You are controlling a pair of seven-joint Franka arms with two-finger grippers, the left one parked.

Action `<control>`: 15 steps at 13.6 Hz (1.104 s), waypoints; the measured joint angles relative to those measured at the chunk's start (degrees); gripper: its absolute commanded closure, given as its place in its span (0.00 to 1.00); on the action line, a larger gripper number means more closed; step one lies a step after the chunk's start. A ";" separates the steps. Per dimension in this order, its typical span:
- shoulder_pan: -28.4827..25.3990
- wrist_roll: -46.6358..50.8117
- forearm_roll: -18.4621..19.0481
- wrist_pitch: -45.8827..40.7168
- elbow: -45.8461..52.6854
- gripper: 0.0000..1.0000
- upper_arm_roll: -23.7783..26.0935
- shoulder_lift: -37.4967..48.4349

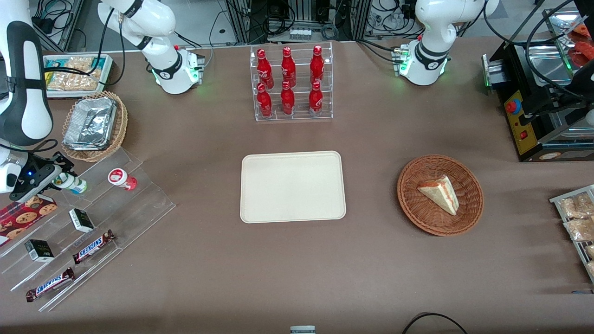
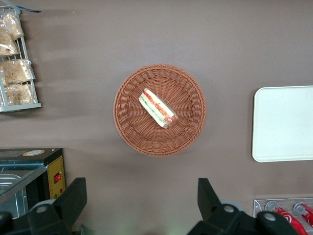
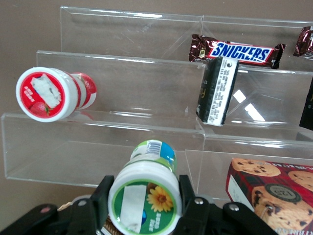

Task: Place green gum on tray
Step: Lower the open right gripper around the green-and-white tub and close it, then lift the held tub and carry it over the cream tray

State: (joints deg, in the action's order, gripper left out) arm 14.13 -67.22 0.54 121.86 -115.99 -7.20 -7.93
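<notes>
So the tool [image 3: 144, 208] has the green gum [image 3: 145, 193] pinched between its two fingers, one on each side of the white lid end, right at the clear stepped display rack [image 1: 100, 218] at the left edge of the front view. In that view the bottle sits at the tool tip at middle left, lying on its side, just over the top step. The tray [image 1: 293, 186] is bare in the middle of the frame, well apart from the rack.

The grip looks fairly centred in the wrist view: the flower label faces the camera and the fingers hug the lid evenly, so I'd guess it won't twist out. The bottle is round and slick, though, so I'd lift straight up first rather than dragging sideways. The red-lid bottle [image 1: 121, 178] lies on the next step, near the green one, and a sideways sweep could knock it rolling. The cookie box [image 3: 274, 188] is just beside the tool too, so a clean vertical exit matters.

Once clear of the rack lip, carry it across toward the frame centre, come down low over the tray and let go close to the surface so it doesn't bounce or roll off the low rim.
</notes>
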 measured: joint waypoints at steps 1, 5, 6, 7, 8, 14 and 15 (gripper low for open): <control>-0.06 -0.03 0.00 0.00 0.01 1.00 0.02 0.00; -0.27 -0.08 0.01 -2.73 2.60 1.00 0.59 0.65; -0.65 -0.08 0.01 -4.88 4.27 1.00 0.80 0.90; -1.38 0.04 0.01 -6.71 5.74 1.00 0.91 1.18; -2.33 0.74 0.01 -8.19 6.87 1.00 1.00 1.41; -12.36 16.10 0.00 -14.09 7.85 1.00 1.40 1.97; -14.87 20.06 -0.01 -14.77 7.85 1.00 1.49 1.96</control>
State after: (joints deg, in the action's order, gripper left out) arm -0.73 -47.15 0.53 107.09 -108.14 -5.71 -5.97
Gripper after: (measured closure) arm 0.410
